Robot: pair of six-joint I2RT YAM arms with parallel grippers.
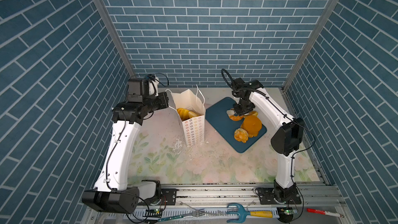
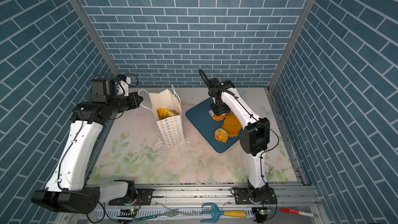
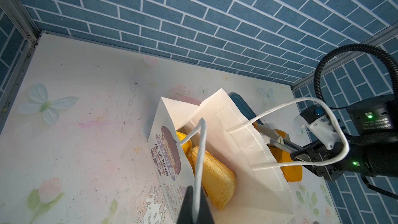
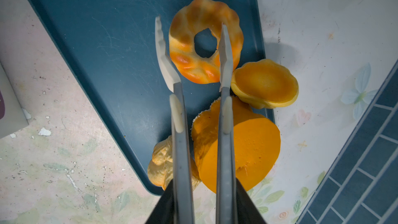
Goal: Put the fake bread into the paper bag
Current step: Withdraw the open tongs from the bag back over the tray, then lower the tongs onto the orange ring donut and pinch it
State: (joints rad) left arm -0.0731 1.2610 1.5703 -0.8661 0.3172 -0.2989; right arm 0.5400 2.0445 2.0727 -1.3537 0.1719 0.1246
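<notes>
"Fake bread (image 1: pixel 251 123) — where is yours?"

"Four glossy golden-orange pieces crowd the right edge of the blue tray (image 4: pixel 97 39): ring doughnut (image 4: pixel 183 46), scalloped bun (image 4: pixel 265 82) overhanging the rim, thick round cake (image 4: pixel 243 147), knotted bun (image 4: pixel 160 162). Two more loaves (image 3: pixel 215 177) lie inside the paper bag (image 1: pixel 193 128), upright near the tabletop's middle."

"And your pincers?"

"Your right gripper (image 4: pixel 191 22) stands parted, straddling the doughnut's side — one finger outside the ring, the other across it, not visibly clamped. Your left gripper (image 3: pixel 195 201) is closed on a cord handle (image 3: pixel 200 158)."
</notes>
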